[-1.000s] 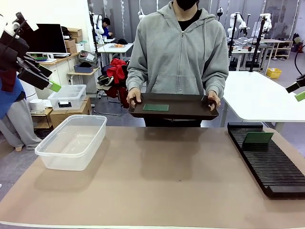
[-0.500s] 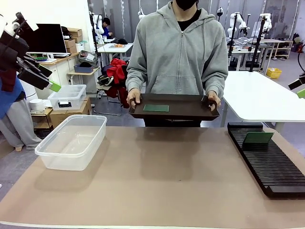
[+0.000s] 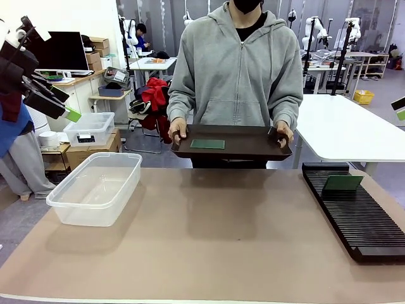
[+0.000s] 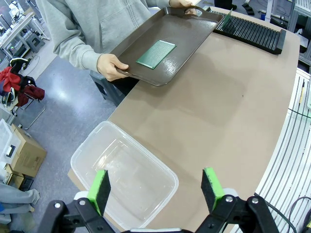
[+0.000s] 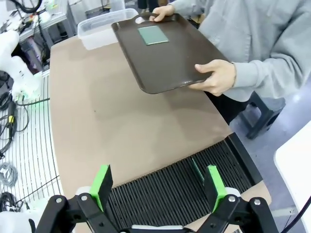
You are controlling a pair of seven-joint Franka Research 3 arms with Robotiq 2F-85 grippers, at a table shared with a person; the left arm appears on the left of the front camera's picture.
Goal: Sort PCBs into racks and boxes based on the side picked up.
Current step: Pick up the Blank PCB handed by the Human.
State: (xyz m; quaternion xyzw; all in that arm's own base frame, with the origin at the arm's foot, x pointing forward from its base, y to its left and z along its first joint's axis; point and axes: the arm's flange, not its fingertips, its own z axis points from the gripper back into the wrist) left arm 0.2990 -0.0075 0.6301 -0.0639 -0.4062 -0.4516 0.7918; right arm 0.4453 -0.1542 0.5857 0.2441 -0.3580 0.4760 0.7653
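While a person (image 3: 237, 69) at the far side holds a dark brown tray (image 3: 253, 151) level by its two ends, the front view shows one green PCB (image 3: 207, 144) lying flat on it, left of the tray's middle. A second PCB (image 3: 342, 183) stands on edge in the long black rack (image 3: 364, 221), which lies on the desk (image 3: 215, 240) to the right of the tray and nearer the robot. The clear tub (image 3: 95, 188) sits left of the tray with nothing in it. The left fingers (image 3: 71, 114) hang high, well left of the tray; a tip of the right fingers (image 3: 400, 109) shows far to its right. The left wrist view looks down past the left fingers, spread wide and holding nothing, over the tub, with the tray beyond. The right wrist view shows the right fingers just as wide and bare above the rack, the tray beyond. By this, about half is done: one board is racked, and the tray's board is yet to be picked and sorted. The desk is plain brown board; behind the tray are white desks (image 3: 342, 126), a monitor (image 3: 60, 50), cartons (image 3: 95, 50) and a small lidded bin (image 3: 90, 128).
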